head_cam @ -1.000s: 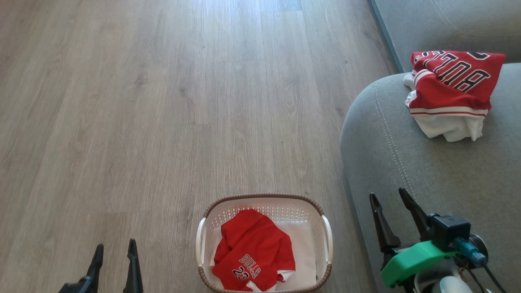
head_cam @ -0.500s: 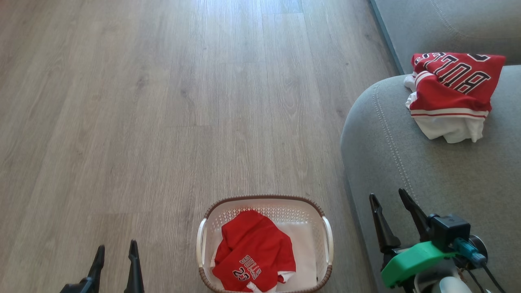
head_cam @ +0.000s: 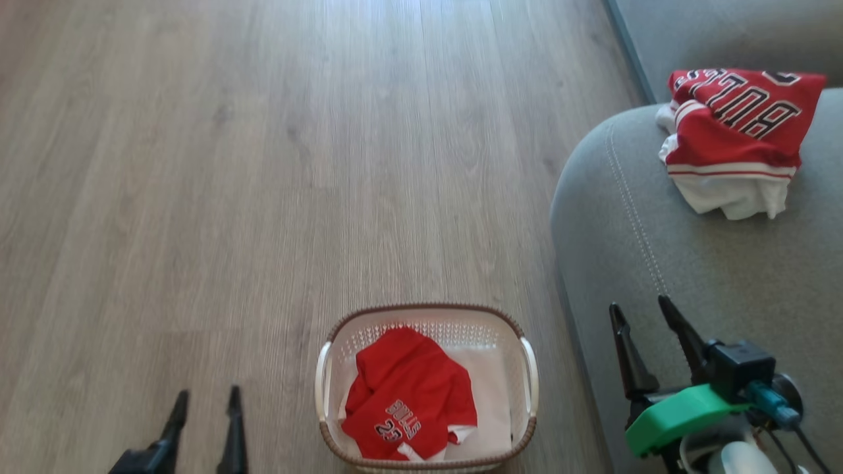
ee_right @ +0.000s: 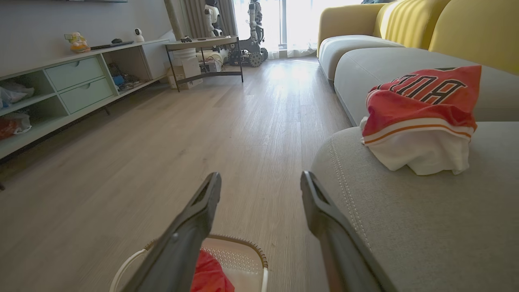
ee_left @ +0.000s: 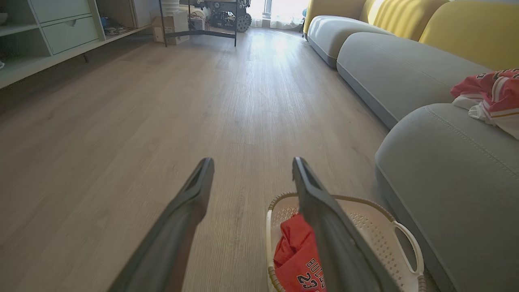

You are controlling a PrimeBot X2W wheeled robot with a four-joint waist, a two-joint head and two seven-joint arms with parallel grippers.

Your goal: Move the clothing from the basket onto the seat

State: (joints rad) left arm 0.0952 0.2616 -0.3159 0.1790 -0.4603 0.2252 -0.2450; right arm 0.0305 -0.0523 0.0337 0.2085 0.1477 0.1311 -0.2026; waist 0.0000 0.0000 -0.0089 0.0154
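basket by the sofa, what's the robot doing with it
A two-armed robot is moving red jerseys from the basket to the grey seat. One jersey already lies on the seat; a second jersey is in the basket. The left gripper and right gripper are open and empty, either side of the basket.

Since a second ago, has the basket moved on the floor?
No. The basket keeps the same gap to the seat and its rounded edge. The whole view shifted slightly, so the camera moved, not the basket.

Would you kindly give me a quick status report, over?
Left claw and right claw open, empty. One jersey in basket, second jersey on seat. Nothing blocking the lift.
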